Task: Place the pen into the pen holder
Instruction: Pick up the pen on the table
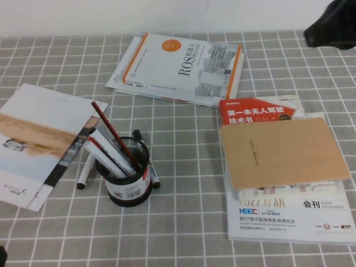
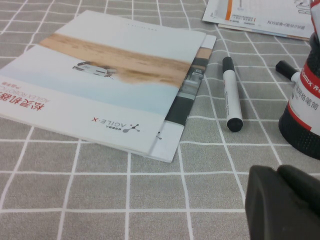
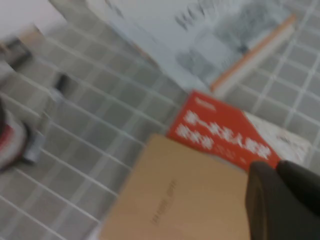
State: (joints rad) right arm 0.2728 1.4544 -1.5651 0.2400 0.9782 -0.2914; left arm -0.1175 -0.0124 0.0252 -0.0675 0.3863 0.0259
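While the left gripper (image 2: 282,192) hangs low at the near-left, fingers unreadable, 1 pen (image 2: 232,93) lies flat ahead of it, between the booklet (image 2: 107,80) and holder (image 1: 125,178), long axis running near-to-far. Far right, the right gripper (image 3: 280,200) sits closed and empty, well apart.

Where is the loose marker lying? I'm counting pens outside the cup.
In the high view, one marker lies left of the pen holder, beside the brochure; another lies against its right side.

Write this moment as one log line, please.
white black-capped marker pen: on table | black wire-mesh cup: holds others | right gripper: shut, above books | left gripper: low
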